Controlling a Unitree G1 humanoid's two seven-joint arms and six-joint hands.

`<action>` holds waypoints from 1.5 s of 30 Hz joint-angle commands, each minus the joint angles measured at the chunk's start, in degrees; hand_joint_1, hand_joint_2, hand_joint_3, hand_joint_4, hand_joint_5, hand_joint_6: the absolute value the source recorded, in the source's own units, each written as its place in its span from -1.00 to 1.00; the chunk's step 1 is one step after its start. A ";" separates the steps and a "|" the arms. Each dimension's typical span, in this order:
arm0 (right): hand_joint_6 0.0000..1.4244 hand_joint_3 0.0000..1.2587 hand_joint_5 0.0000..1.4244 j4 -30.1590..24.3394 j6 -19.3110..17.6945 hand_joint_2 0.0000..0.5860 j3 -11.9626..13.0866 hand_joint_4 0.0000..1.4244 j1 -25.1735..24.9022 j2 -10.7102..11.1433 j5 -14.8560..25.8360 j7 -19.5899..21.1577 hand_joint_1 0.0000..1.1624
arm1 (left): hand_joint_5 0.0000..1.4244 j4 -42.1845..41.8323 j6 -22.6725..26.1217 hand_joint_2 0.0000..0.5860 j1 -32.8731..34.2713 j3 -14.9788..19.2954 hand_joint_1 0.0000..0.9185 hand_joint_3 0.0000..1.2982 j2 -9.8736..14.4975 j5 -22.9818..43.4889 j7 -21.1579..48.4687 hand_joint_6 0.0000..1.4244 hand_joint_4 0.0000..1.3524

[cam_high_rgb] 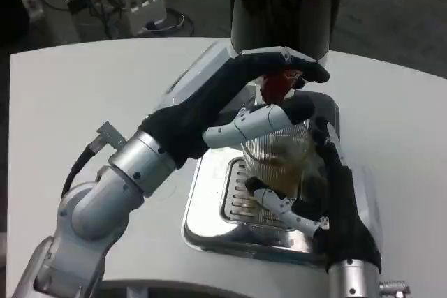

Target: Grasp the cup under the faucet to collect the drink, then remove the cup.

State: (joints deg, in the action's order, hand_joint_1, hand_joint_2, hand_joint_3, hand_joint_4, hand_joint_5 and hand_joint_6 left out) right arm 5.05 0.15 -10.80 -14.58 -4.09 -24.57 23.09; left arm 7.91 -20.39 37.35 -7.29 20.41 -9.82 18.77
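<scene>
Right robot hand [328, 186] around cup [276, 155]

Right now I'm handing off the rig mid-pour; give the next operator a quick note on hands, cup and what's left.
Left hand: reaching up at the red faucet lever, fingers over it; whether it is actually pressing is hard to tell.
Right hand: open around the cup, not yet holding it.
Cup: clear, ribbed, upright over the metal drip tray below the faucet, with brownish drink in its lower part.
Done: cup placed, drink partly collected.
Left: finish filling, let go of the lever, lift the cup away from the dispenser.
</scene>
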 commanded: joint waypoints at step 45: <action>0.24 -0.04 0.30 12.79 -1.36 -0.43 -2.37 0.10 -7.54 -5.35 -0.45 16.44 0.53 | -0.59 3.95 1.46 -0.80 -0.81 0.92 -1.00 -0.48 1.16 2.31 2.01 -0.68 -0.68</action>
State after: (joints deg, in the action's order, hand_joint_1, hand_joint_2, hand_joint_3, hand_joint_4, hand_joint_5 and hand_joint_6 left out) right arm 17.47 -0.49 -13.46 -22.97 -6.74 -25.45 38.78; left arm 10.19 -21.13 38.38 -6.44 21.58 -8.42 19.28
